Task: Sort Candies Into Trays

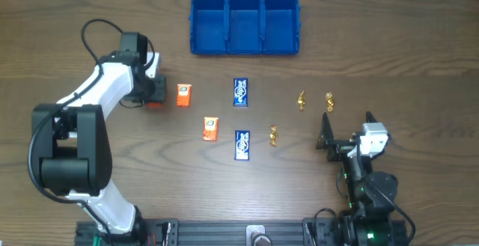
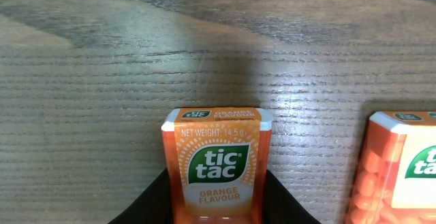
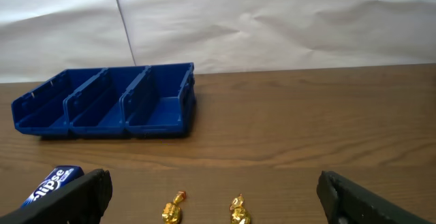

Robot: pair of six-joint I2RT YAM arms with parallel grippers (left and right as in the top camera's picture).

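Note:
My left gripper (image 1: 154, 96) sits at the left of the table, shut on an orange candy box (image 2: 218, 166) that rests on the wood. A second orange box (image 1: 183, 95) (image 2: 398, 169) lies just beside it, and a third (image 1: 210, 128) lies nearer the middle. Two blue candy packs (image 1: 240, 93) (image 1: 242, 145) lie at the centre. Three gold-wrapped candies (image 1: 301, 100) (image 1: 329, 100) (image 1: 274, 135) are scattered to the right. My right gripper (image 1: 346, 126) (image 3: 212, 186) is open, with nothing between its fingers, near the gold candies (image 3: 172, 212).
A blue tray (image 1: 245, 48) (image 3: 158, 114) with three compartments stands at the back centre. Bare wooden table surrounds the candies, and a white backdrop rises behind the table.

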